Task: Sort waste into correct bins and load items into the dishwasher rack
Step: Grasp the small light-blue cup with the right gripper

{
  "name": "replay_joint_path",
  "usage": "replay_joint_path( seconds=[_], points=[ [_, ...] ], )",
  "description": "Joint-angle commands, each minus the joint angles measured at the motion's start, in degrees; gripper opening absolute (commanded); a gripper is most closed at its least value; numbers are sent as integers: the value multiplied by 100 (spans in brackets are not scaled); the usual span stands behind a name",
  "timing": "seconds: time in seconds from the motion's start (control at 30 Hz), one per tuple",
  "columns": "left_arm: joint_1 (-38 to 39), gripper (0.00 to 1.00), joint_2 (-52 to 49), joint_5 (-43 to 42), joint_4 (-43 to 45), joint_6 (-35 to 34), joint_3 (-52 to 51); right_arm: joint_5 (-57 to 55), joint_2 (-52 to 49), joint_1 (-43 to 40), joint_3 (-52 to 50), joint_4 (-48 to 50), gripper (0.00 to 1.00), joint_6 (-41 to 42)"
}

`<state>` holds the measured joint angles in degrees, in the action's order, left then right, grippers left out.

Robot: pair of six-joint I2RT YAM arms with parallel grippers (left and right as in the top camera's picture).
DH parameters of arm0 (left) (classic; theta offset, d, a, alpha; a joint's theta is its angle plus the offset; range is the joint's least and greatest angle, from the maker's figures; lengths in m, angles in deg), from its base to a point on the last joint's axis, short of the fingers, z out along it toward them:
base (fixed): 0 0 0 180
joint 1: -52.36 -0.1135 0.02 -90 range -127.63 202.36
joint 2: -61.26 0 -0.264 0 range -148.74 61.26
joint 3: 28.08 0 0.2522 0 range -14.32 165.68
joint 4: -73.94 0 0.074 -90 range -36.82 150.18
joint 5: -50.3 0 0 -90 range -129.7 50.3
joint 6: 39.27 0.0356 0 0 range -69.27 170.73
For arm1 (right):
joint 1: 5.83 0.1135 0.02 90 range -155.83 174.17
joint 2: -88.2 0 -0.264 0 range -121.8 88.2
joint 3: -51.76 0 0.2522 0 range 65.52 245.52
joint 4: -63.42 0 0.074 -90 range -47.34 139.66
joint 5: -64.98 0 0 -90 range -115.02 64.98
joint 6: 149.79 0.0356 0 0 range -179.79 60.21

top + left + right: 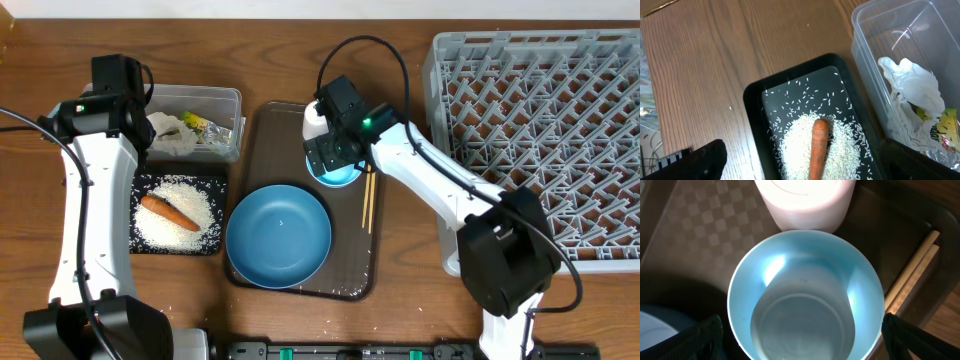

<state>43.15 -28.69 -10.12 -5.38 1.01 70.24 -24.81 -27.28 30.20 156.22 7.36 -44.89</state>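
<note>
My right gripper hangs open just above the small light-blue bowl, a finger on either side of its rim. A white cup stands behind the bowl, with chopsticks to its right. The big blue plate lies in front. My left gripper is open and empty over the black tray, which holds rice and a carrot. The clear tub holds paper wrappers and a yellow-green packet.
Plate, bowl, cup and chopsticks all rest on a dark brown serving tray. The grey dishwasher rack fills the right side of the table, with the right arm's base at its front left corner. Bare wood lies left of the black tray.
</note>
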Motion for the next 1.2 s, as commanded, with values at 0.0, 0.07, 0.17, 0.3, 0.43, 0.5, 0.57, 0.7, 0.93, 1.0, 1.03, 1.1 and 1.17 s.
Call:
replay_joint_path(
  seconds=[0.0, 0.07, 0.17, 0.3, 0.43, 0.5, 0.57, 0.7, 0.93, 1.0, 1.03, 1.1, 1.17],
  points=[
    [-4, 99, -17, 131, -17, -50, 4, -17, -39, 79, 122, 35, 99, 144],
    [-4, 99, -17, 131, -17, -50, 4, -17, -85, 79, 118, 28, 98, 142],
    [-4, 99, -17, 131, -17, -50, 4, -15, -192, 79, 107, 31, 94, 144],
    [-4, 99, -17, 131, -17, -50, 4, 22, -306, 81, 105, 31, 91, 186],
    [-4, 99, -17, 129, -17, -50, 4, 7, -306, 81, 107, 66, 87, 186],
    [-4, 99, -17, 131, -17, -50, 4, 9, -306, 81, 107, 68, 82, 186],
    [-4, 98, -17, 129, -17, -50, 4, 9, -304, 79, 109, 57, 77, 227],
    [-4, 98, -17, 131, -17, -50, 4, 28, -299, 81, 114, 26, 73, 382],
    [-4, 99, -17, 129, -17, -50, 4, 26, -11, 79, 118, 9, 70, 437],
    [-4, 99, -17, 131, -17, -50, 4, 26, 192, 74, 120, 11, 65, 437],
    [-4, 99, -17, 131, -17, -50, 4, 24, 295, 72, 120, 11, 62, 437],
    [-4, 99, -17, 129, -17, -50, 4, 24, 555, 55, 120, 9, 57, 437],
    [-4, 99, -17, 129, -17, -50, 4, 24, 846, 22, 120, 7, 50, 437]
  ],
)
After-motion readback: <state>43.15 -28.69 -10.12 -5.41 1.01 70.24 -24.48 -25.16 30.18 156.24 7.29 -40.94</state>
